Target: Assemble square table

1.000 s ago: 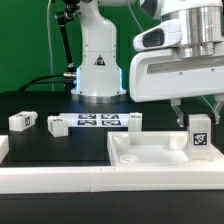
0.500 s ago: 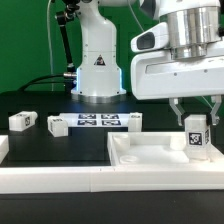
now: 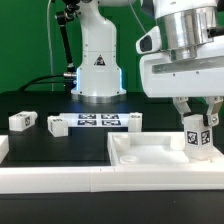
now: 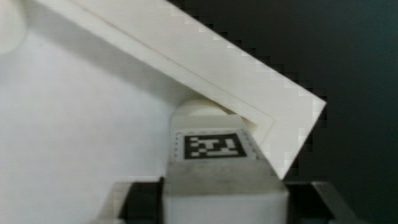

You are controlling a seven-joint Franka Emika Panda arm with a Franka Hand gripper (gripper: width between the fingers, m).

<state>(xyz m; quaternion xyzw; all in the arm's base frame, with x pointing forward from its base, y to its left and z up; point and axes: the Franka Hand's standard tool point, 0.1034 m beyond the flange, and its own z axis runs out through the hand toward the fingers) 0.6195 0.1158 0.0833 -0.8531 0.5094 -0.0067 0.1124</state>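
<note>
The white square table top [image 3: 150,157] lies at the exterior view's right, near the front rail. A white tagged leg [image 3: 198,138] stands upright in its near right corner. My gripper [image 3: 199,122] reaches down over it, and its fingers press both sides of the leg's upper part. In the wrist view the leg [image 4: 215,152] sits between my dark fingers [image 4: 139,203], with the gripper [image 4: 217,202] shut on it, next to the top's raised rim [image 4: 222,62]. Three more legs lie on the black surface: one leg [image 3: 22,121], a second leg [image 3: 57,125] and a third leg [image 3: 134,121].
The marker board [image 3: 99,122] lies flat between the loose legs. The arm's white base [image 3: 98,72] stands behind it. A long white rail [image 3: 55,181] runs along the front edge, with a short rail end [image 3: 3,148] at the exterior view's left.
My gripper has turned, and its fingers have stayed closed on the leg. The leg has turned with it, so its tag now faces more to the side.
</note>
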